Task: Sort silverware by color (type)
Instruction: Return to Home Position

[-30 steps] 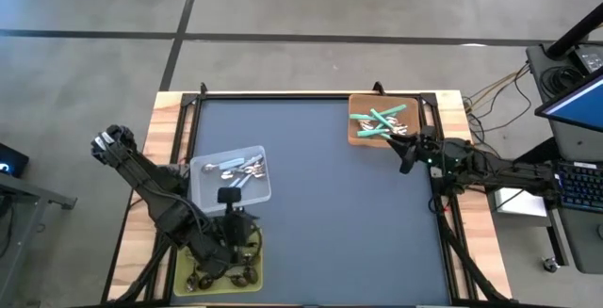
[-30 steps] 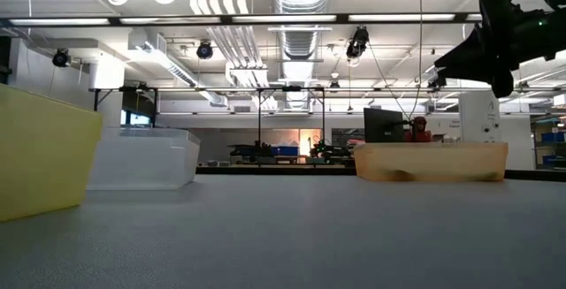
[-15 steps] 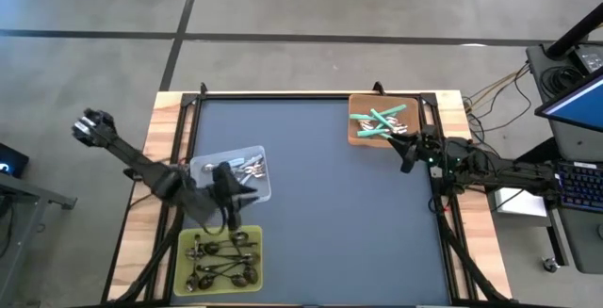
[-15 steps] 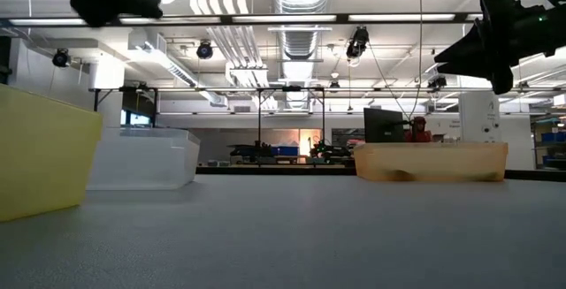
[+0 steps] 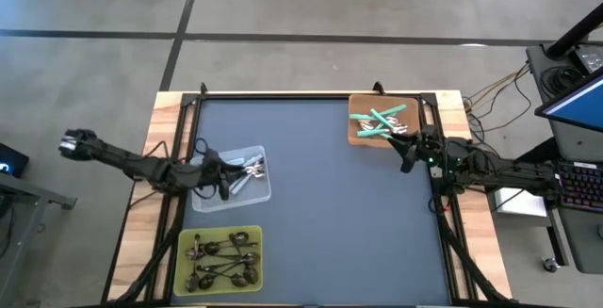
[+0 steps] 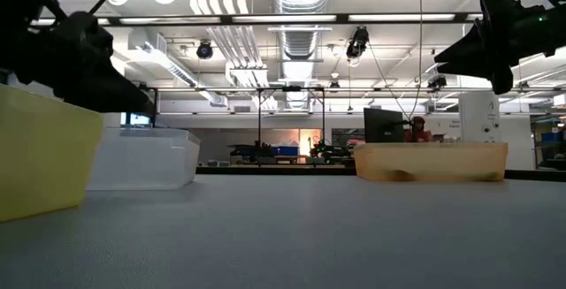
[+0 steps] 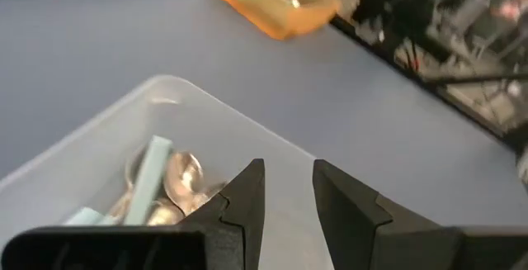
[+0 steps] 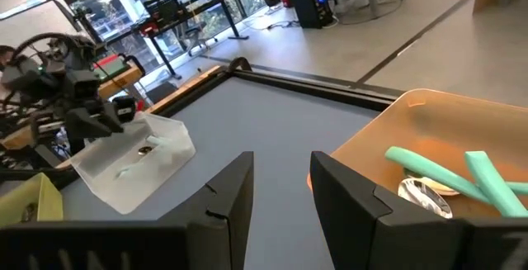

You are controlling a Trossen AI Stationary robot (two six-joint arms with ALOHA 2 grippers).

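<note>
Several spoons lie sorted in three trays. Dark metal spoons (image 5: 219, 259) fill the yellow-green tray (image 5: 185, 237) at the near left. Pale-blue-handled spoons (image 7: 153, 189) lie in the clear tray (image 5: 259, 193), and teal-handled spoons (image 8: 450, 179) in the orange tray (image 5: 356, 137) at the far right. My left gripper (image 7: 289, 189) hovers open and empty over the clear tray (image 7: 165, 88), also seen in the high view (image 5: 226, 180). My right gripper (image 8: 280, 189) is open and empty, raised just near-right of the orange tray (image 8: 388, 130), as the high view (image 5: 405, 157) shows.
The dark mat (image 5: 330, 214) between the trays holds nothing. Its raised black frame (image 5: 311, 95) and wooden border surround it. In the low view the yellow-green tray (image 6: 40, 152), clear tray (image 6: 141, 158) and orange tray (image 6: 431, 161) stand as low walls.
My left arm has swung from above the yellow-green tray toward the table's far edge, and its gripper now hangs over the clear tray. In the low view it has come down into sight at the upper left. The spoons have not moved.
</note>
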